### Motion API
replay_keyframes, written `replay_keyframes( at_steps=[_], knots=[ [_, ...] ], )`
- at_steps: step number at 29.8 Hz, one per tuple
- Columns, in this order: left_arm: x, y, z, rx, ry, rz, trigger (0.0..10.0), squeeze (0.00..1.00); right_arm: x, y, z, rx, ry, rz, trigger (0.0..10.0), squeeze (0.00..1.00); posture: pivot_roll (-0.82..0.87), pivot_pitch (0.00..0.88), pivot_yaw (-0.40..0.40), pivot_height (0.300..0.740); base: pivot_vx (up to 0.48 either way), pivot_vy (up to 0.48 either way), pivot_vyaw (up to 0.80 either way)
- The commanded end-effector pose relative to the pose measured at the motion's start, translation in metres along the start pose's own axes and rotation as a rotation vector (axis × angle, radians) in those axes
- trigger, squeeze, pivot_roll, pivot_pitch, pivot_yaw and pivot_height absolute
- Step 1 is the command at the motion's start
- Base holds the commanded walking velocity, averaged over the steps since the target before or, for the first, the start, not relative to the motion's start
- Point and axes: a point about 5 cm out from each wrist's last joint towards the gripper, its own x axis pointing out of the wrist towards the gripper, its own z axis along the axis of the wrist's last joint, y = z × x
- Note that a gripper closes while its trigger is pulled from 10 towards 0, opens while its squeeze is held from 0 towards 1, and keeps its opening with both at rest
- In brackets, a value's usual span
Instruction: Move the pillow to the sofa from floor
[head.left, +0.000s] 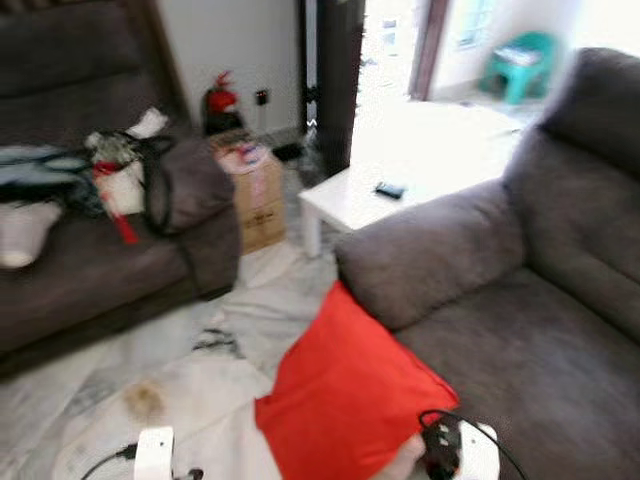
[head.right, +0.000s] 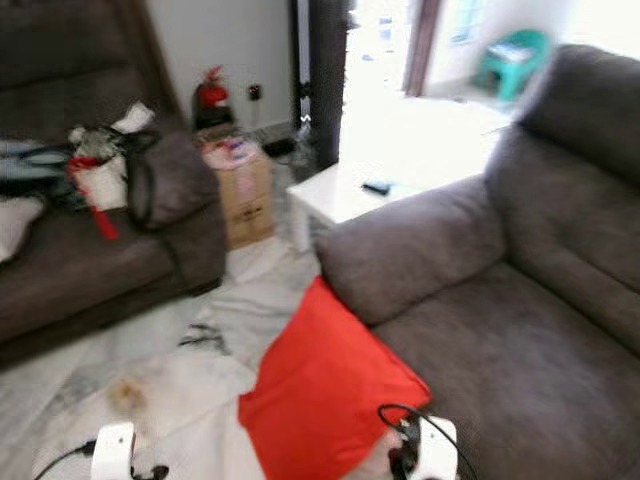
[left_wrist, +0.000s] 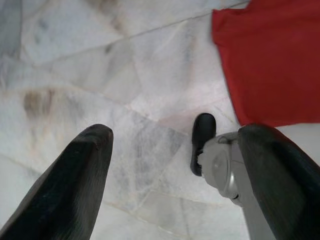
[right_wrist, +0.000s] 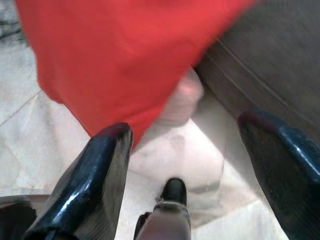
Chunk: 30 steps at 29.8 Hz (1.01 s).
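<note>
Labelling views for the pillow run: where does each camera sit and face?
Left and right eye: on the head, looking down and forward at the red fabric pillow leaning on the grey upholstered sofa; both wrists at the bottom edge.
Left wrist: along the open left gripper at marble floor, pillow beside.
Right wrist: along the open right gripper below the pillow.
All share the pillow.
</note>
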Motion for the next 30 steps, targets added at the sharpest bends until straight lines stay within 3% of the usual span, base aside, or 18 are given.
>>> replay_keyframes(
  at_steps=[1,24,30],
  knots=[
    [-0.0004,0.0024,-0.0029,-0.003,0.017,0.006,10.0,0.00,0.0004,0.0040,-0.0006,0.002,0.002,0.011,10.0,0.00,-0.06,0.000,-0.030,0.740,0.000,0.000,0.00],
    [-0.0005,0.0030,-0.0011,-0.017,-0.005,0.011,10.0,0.00,0.0004,0.0048,-0.0011,0.039,-0.001,0.005,10.0,0.00,-0.06,0.000,-0.030,0.740,0.000,0.000,0.00],
    [-0.0003,0.0038,0.0002,0.017,-0.006,0.021,10.0,0.00,0.0005,0.0051,-0.0006,0.035,-0.001,0.008,10.0,0.00,-0.06,0.000,-0.030,0.740,0.000,0.000,0.00]
  ],
)
